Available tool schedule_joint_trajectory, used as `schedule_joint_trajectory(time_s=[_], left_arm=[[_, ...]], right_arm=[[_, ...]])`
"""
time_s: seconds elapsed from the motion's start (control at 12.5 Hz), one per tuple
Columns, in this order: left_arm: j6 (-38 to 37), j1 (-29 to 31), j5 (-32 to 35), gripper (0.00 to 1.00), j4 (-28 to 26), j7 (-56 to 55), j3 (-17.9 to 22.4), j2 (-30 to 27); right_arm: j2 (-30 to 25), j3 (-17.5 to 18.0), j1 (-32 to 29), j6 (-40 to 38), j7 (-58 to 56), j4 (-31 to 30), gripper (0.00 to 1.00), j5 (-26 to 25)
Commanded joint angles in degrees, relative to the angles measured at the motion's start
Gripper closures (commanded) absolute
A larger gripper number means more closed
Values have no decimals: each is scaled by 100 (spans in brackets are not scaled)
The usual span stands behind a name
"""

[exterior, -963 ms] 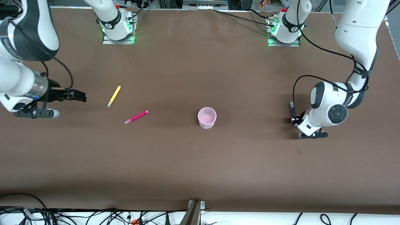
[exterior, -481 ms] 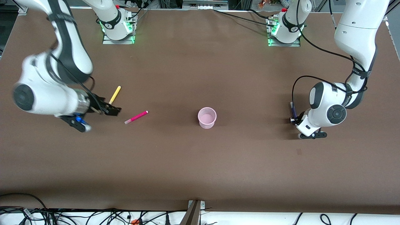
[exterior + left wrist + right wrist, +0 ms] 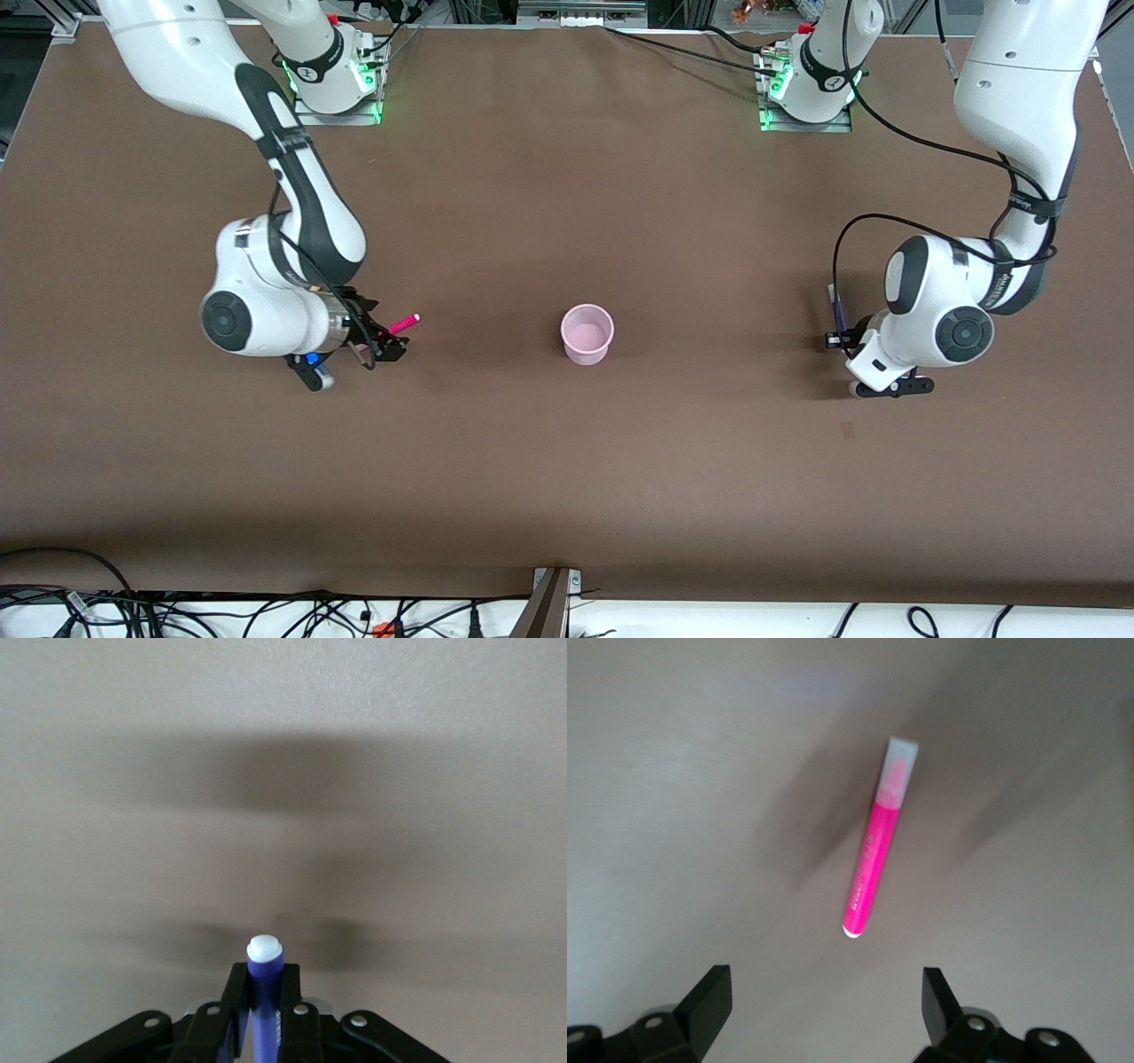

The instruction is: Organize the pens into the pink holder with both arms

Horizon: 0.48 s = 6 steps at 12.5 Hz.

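At the right-centre of the front view the left claw is clenched on the dark purple pen, low over the brown table. In the left wrist view the purple pen's pale tip pokes out between the closed fingers. At the left-centre of the front view the right claw hangs over the magenta-pink pen, which lies flat on the table. The right wrist view shows that pen lying free and the fingers spread wide, holding nothing. The pink holder stands upright mid-frame, between both claws and well apart from each.
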Motion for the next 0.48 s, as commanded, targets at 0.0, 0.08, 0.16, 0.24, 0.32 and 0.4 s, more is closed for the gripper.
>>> schedule_joint_trajectory(time_s=[0.0,0.08,0.16,0.24,0.32,0.4], left_arm=[[-883,-37,66,100,520,329,-20,-285],[-1129,-11,-13,100,740,566,-29,-303],[-1271,15,-31,100,890,891,-38,-329],[-1290,24,-153,100,935,1277,-38,-390],[-1307,24,-389,100,953,1568,-29,-478],[-1438,33,-513,100,1049,1780,-38,-505]], right_arm=[[244,-34,-61,93,81,-65,6,256],[306,-34,-52,111,72,-73,7,256],[307,-25,-17,172,80,-152,13,265],[307,-25,1,381,89,-318,19,265],[307,-25,1,575,81,-441,27,273],[316,-25,1,673,80,-486,36,282]])
